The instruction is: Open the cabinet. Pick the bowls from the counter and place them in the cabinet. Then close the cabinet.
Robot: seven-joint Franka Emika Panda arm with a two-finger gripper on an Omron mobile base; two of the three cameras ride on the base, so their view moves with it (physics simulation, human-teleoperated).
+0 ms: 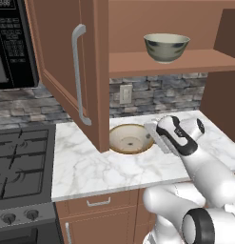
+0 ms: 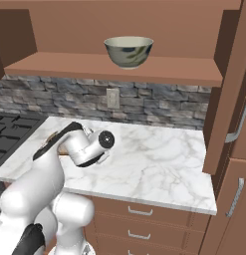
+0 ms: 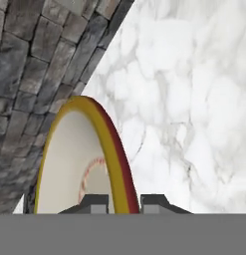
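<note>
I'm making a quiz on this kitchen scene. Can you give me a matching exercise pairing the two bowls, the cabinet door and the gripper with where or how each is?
1. grey-green bowl
2. cream bowl
3. cabinet door
4. gripper

A. swung open
B. on the counter
C. on the cabinet shelf
D. closed on a bowl's rim

Pairs: 1-C, 2-B, 3-A, 4-D
</note>
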